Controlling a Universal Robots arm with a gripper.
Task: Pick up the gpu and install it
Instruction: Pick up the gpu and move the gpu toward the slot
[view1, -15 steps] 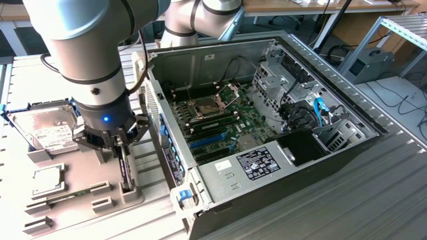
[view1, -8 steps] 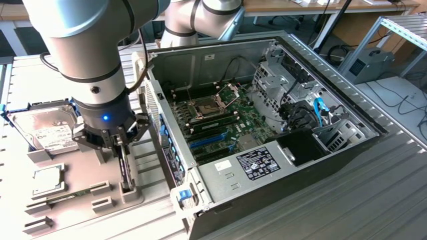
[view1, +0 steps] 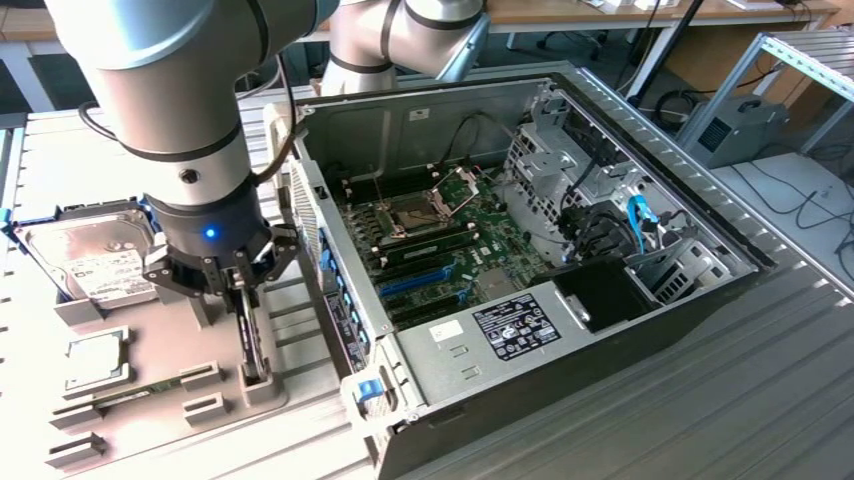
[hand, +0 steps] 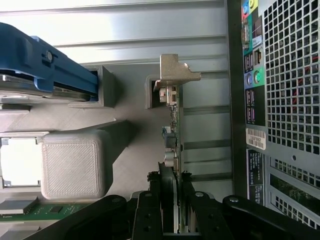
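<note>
Gpu (view1: 250, 335) (hand: 173, 125): on edge in gray slotted stand (view1: 262, 388), just beside open computer case (view1: 310, 215); edge-up seating exposes both faces.
Gripper (view1: 242, 288) (hand: 170, 200): jaws part-closed, pinching the gpu's upper edge; card apparently not yet lifted.

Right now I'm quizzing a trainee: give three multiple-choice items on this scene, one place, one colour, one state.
1. Where is the thin black gpu card with a silver bracket? A in the gray plastic holder beside the black metal computer case; B plugged inside the case; C on the floor.
2. What colour are the long slots on the green motherboard? A red; B blue; C white.
3. The case is: A closed; B upended; C open-sided.
Key: A, it stands on edge in the holder beneath the gripper; B, blue strips show; C, the motherboard lies exposed.
</note>
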